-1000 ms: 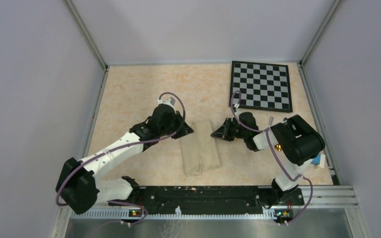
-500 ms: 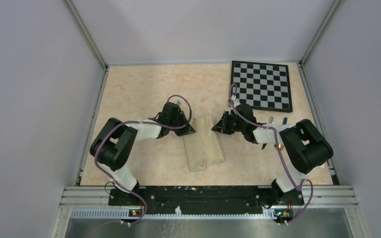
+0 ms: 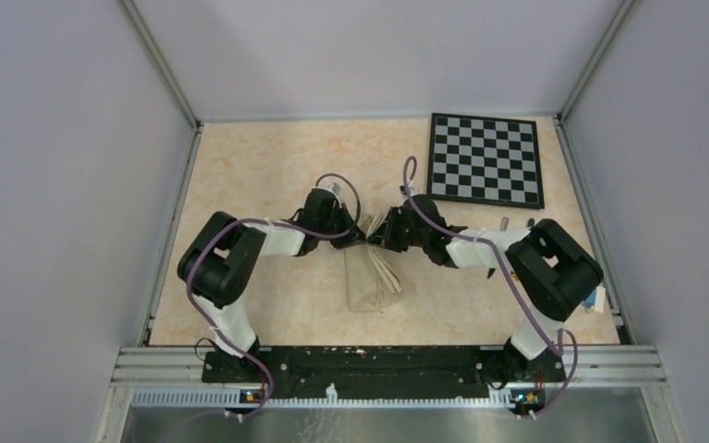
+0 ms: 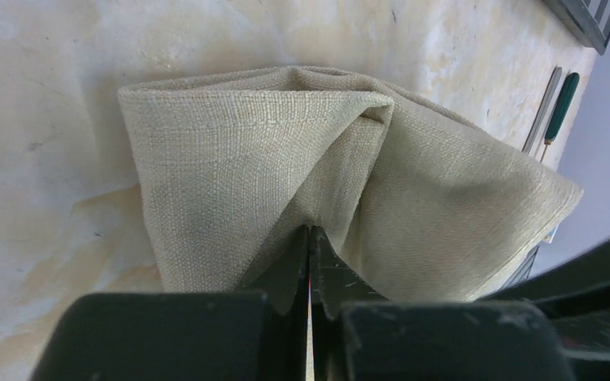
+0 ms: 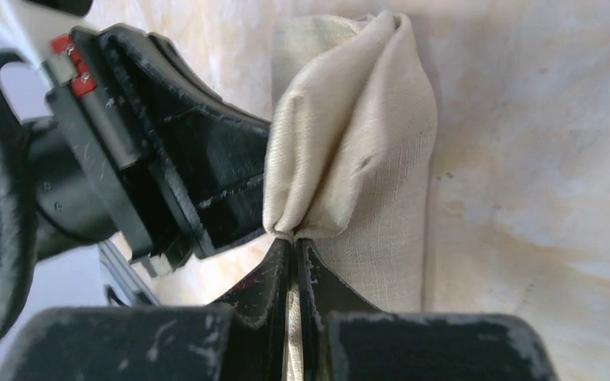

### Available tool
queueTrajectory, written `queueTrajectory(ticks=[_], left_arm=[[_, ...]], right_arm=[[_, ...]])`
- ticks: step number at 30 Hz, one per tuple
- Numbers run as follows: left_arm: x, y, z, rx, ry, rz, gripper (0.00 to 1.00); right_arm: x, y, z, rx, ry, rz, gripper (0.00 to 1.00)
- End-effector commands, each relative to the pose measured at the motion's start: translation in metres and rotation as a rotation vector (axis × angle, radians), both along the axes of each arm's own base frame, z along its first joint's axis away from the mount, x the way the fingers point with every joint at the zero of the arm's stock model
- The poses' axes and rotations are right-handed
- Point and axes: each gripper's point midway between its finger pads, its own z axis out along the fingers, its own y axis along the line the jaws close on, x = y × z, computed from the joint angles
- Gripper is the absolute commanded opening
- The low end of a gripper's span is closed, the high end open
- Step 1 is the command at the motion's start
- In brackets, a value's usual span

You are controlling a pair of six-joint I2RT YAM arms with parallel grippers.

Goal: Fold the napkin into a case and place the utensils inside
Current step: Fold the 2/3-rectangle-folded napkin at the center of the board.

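The beige napkin (image 3: 372, 274) lies as a long folded strip at the table's middle, and its far end is bunched up between my two grippers. My left gripper (image 3: 359, 237) is shut at the napkin's middle fold, and the cloth (image 4: 286, 159) rises in a fold from its closed tips (image 4: 310, 232). My right gripper (image 3: 380, 237) is shut on the right far edge (image 5: 349, 151), with cloth pinched between its tips (image 5: 294, 240). The two grippers almost touch. The silver knife (image 4: 542, 111) and a dark-handled utensil (image 4: 561, 107) lie side by side to the right, also in the top view (image 3: 503, 224).
A black-and-white checkered board (image 3: 486, 159) lies at the far right. The left gripper's body (image 5: 167, 159) fills the left of the right wrist view. Grey walls close in the table on three sides.
Both grippers have moved inward toward each other, drawing the napkin's far edges together. The cloth is now narrower and bunched at its far end.
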Motion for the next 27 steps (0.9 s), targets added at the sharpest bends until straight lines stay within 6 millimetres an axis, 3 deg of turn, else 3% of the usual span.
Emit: queueTrajectory(ticks=[1, 3, 7, 13, 16, 21, 24, 27], left_arm=[[0.0, 0.0, -0.002, -0.003, -0.047, -0.024, 0.0], [0.0, 0.002, 0.0, 0.011, -0.064, -0.037, 0.0], [-0.005, 0.004, 0.016, 0.026, -0.102, -0.081, 0.04], [-0.014, 0.012, 0.068, 0.033, -0.166, -0.148, 0.4], [-0.023, 0.025, 0.083, 0.069, -0.167, -0.156, 0.51], [-0.036, 0.056, 0.068, 0.124, -0.133, -0.075, 0.57], [-0.051, 0.05, 0.047, 0.065, -0.07, -0.1, 0.59], [-0.056, 0.044, 0.032, 0.014, -0.037, -0.106, 0.53]], right_arm=[[0.011, 0.027, 0.012, 0.223, 0.109, -0.196, 0.0], [0.015, 0.03, 0.016, 0.311, 0.135, -0.258, 0.0], [0.027, 0.021, 0.016, 0.318, 0.136, -0.372, 0.0], [0.033, 0.014, 0.014, 0.262, 0.105, -0.394, 0.0], [0.03, 0.015, 0.009, 0.255, 0.116, -0.381, 0.0], [0.03, 0.02, 0.008, 0.247, 0.122, -0.367, 0.0], [0.03, 0.025, 0.009, 0.236, 0.116, -0.357, 0.0], [0.03, 0.03, 0.008, 0.228, 0.118, -0.347, 0.0]])
